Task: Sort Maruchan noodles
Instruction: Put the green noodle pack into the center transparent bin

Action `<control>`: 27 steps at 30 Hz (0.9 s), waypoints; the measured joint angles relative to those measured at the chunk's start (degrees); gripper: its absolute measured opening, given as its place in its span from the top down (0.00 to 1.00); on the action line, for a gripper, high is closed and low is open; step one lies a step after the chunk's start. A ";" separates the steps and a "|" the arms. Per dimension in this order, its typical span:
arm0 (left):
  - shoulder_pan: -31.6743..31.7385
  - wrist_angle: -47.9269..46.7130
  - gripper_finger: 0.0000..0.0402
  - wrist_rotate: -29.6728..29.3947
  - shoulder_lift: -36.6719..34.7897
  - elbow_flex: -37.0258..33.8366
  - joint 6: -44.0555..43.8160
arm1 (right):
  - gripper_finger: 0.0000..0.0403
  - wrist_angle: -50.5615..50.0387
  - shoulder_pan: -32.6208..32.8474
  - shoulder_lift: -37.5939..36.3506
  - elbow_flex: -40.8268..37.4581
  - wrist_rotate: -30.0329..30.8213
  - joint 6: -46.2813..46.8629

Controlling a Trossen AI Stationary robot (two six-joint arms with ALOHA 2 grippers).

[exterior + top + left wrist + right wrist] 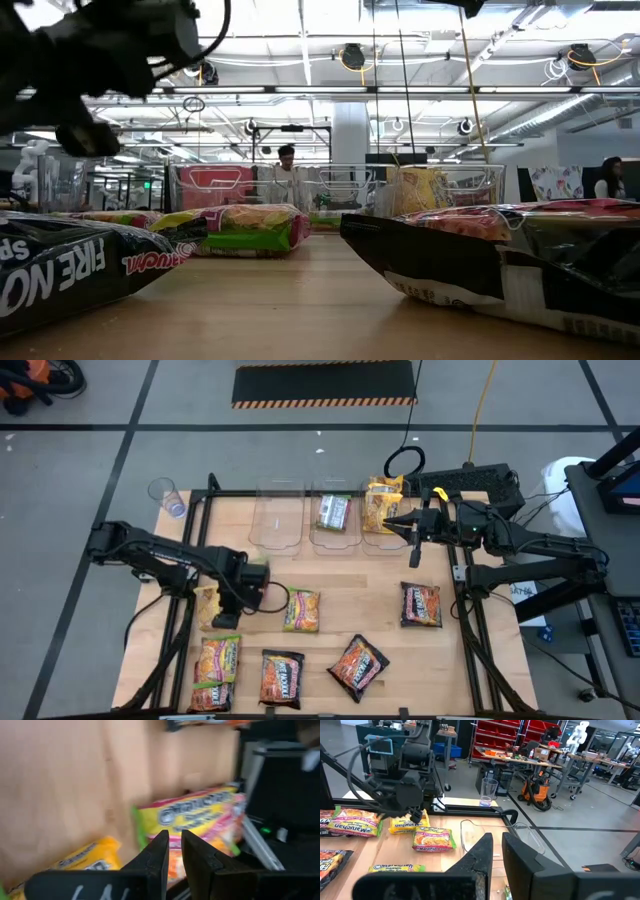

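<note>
Several Maruchan noodles (pixel 301 609) packets are spread flat on the wooden table (pixel 380 590), and two more are seen in the clear bins (pixel 335 518) at its far edge. Yellow-orange, green-edged and dark wrappers are shown, crinkly and glossy. "Maruchan" is read on the wrappers, "FIRE" on a dark one (pixel 60 270). The left gripper (pixel 229 618) is held above a yellow packet (pixel 207 605), fingers nearly together, nothing clamped. The right gripper (pixel 413 547) is held beside the bins, fingers narrowly apart and empty.
</note>
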 joint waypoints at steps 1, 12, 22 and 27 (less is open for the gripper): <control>-0.11 0.64 0.86 -1.00 0.00 -0.83 -1.61 | 0.91 0.00 0.00 0.00 0.00 0.02 0.00; -0.39 2.29 0.86 -1.49 0.00 -4.31 -7.26 | 0.91 0.02 0.00 0.00 0.00 0.01 0.01; -2.67 5.05 0.86 1.09 2.58 -4.31 -7.66 | 0.91 0.02 0.00 0.00 0.00 0.01 0.04; -3.93 5.20 0.86 0.72 5.85 -4.31 -4.95 | 0.91 0.04 0.00 0.00 0.00 0.02 0.04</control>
